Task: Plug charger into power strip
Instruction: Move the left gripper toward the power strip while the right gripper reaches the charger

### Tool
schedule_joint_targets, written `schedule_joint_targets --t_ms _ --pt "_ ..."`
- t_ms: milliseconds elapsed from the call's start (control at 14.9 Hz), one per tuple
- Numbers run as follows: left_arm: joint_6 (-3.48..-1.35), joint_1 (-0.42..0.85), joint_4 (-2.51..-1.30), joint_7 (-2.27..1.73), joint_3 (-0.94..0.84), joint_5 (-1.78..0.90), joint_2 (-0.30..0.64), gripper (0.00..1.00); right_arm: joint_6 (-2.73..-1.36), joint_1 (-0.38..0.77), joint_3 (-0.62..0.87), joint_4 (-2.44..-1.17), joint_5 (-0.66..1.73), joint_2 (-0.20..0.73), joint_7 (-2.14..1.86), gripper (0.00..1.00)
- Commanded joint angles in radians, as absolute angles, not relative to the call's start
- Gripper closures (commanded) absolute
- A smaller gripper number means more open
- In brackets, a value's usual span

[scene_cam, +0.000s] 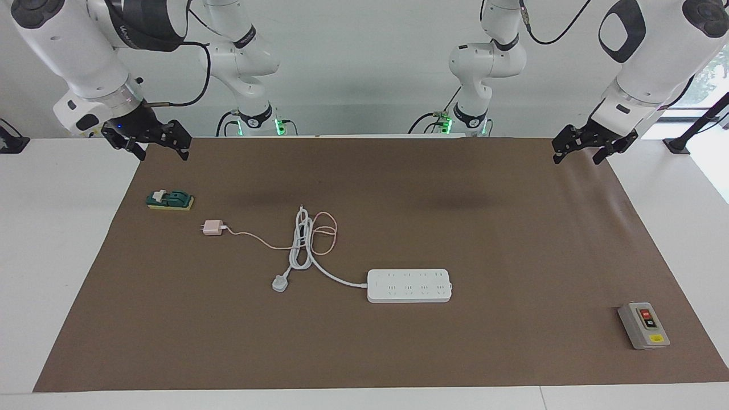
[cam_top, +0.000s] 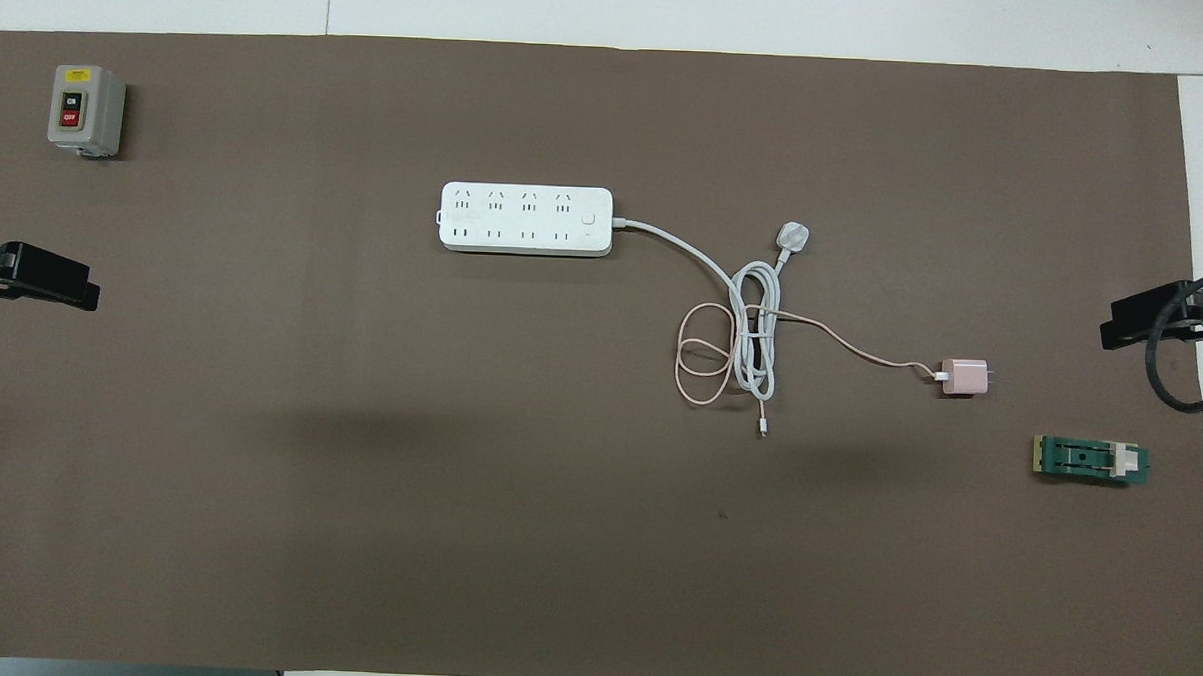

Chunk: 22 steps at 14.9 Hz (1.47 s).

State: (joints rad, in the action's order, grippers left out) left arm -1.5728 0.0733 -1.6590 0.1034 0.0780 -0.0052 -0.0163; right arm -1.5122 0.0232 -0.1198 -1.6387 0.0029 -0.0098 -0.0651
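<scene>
Facing view, from its left edge across: the right gripper [scene_cam: 149, 140] hangs with fingers spread, holding nothing, over the middle of the brown mat's edge at the right arm's end. Below it on the mat lies a green switch [scene_cam: 170, 199] on a yellow base. Next comes the charger [scene_cam: 213, 228], a pale pink cube lying on its side, prongs toward the right arm's end, unplugged. Its thin pink cable [scene_cam: 324, 233] loops across the coiled white cord [scene_cam: 300, 245], whose white plug [scene_cam: 280, 283] rests farther from the robots. The cord runs to the power strip [scene_cam: 409, 285], flat near the table's middle, sockets up. The grey switch box [scene_cam: 643, 325] carries a red and a black button marked ON and OFF, plus a yellow label too small to read. The left gripper [scene_cam: 592, 145], also spread and empty, waits over the middle of the mat's edge at the left arm's end.
</scene>
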Motion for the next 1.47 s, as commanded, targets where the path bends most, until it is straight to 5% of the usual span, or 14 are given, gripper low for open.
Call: schedule_joint_targets --t_ms 0,602,803,1406 --pt "-1.560 0.075 -1.666 0.112 0.083 -0.006 -0.034 0.00 -1.506 0.009 -0.104 -1.634 0.002 -0.011 -0.054 0.00" --pt "-1.560 0.075 -1.666 0.112 0.083 -0.006 -0.034 0.00 -1.520 0.009 -0.117 -1.652 -0.006 -0.015 -0.043 0.00" --pt "-1.560 0.075 -1.666 0.112 0.083 -0.006 -0.032 0.00 -1.621 -0.020 -0.120 -1.660 -0.005 -0.014 -0.017 0.00" --pt "-1.563 0.101 -1.658 0.124 0.075 -0.003 -0.044 0.00 -1.601 -0.023 -0.113 -1.752 0.190 0.066 0.750 0.00"
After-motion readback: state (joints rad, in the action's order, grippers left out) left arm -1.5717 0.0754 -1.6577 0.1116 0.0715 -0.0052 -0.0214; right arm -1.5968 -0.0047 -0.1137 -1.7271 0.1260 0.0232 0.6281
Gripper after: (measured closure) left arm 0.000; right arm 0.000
